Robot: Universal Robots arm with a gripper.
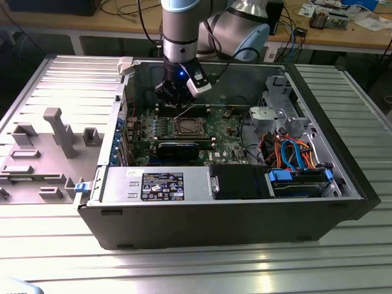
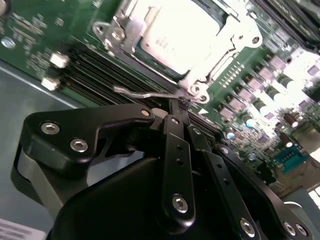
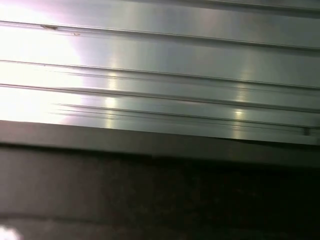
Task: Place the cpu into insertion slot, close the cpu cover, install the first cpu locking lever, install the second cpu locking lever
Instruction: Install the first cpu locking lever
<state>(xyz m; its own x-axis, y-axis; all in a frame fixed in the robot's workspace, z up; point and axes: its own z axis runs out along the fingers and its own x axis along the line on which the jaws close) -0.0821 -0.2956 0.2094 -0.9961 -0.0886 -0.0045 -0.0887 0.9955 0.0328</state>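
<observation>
In the second wrist view the thin wire locking lever (image 2: 145, 93) runs lengthwise just beside the insertion slot (image 2: 117, 40), its near end pinched in the together-drawn tips of the claw (image 2: 184, 104), while the cpu (image 2: 182, 37) sits in that slot under the closed cpu cover (image 2: 225, 40).

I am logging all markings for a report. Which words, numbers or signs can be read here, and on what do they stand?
No text can be read.
Black label, exterior view: print too small to read.
Green board, second wrist view: white print too blurred to read.
</observation>
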